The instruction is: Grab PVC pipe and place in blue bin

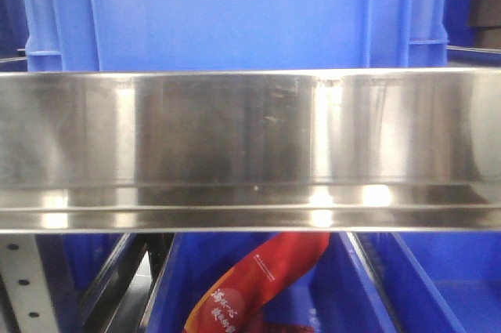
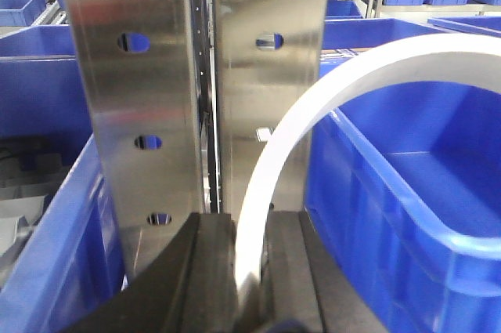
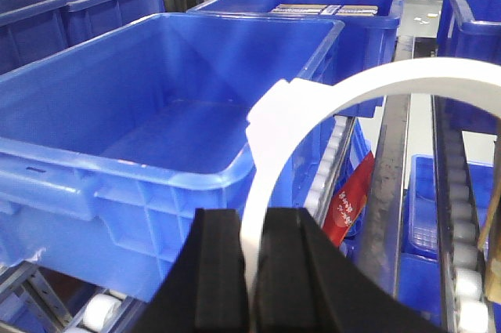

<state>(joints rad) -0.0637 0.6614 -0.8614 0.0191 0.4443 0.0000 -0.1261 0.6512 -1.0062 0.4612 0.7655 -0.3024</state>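
1. The left gripper (image 2: 249, 270) has its two black fingers (image 2: 207, 270) pressed against a white pipe (image 2: 270, 168), pinching it between them.
2. From that grip the pipe rises and curves over to the right, out of the left wrist view.
3. Just behind the left gripper stand two steel posts (image 2: 133, 114) with oval holes, a narrow gap between them.
4. A right-hand bin (image 2: 368, 239) sits beside the posts with the pipe's curve in front of its rim, and a left-hand bin (image 2: 55, 270) is on the other side.
5. The right gripper (image 3: 254, 270) likewise pinches a white pipe (image 3: 274, 125) between its black fingers (image 3: 215, 270). I cannot tell whether it is the same piece.
6. Here the pipe has a thicker collar above the grip, then arcs to the right.
7. The pipe is held in the air, not lying in any bin.
8. The blue bin (image 3: 94, 215) is to the left of the right gripper, its near right corner behind the collar.
9. A far bin (image 3: 368, 27) behind it holds flat boxes.
10. A red packet (image 3: 352, 196) lies lower down, with rollers (image 3: 470, 270) to the right.
11. The front view shows a steel rail (image 1: 250, 145), an upper bin (image 1: 235, 12) above it and the red packet (image 1: 258, 286) below.
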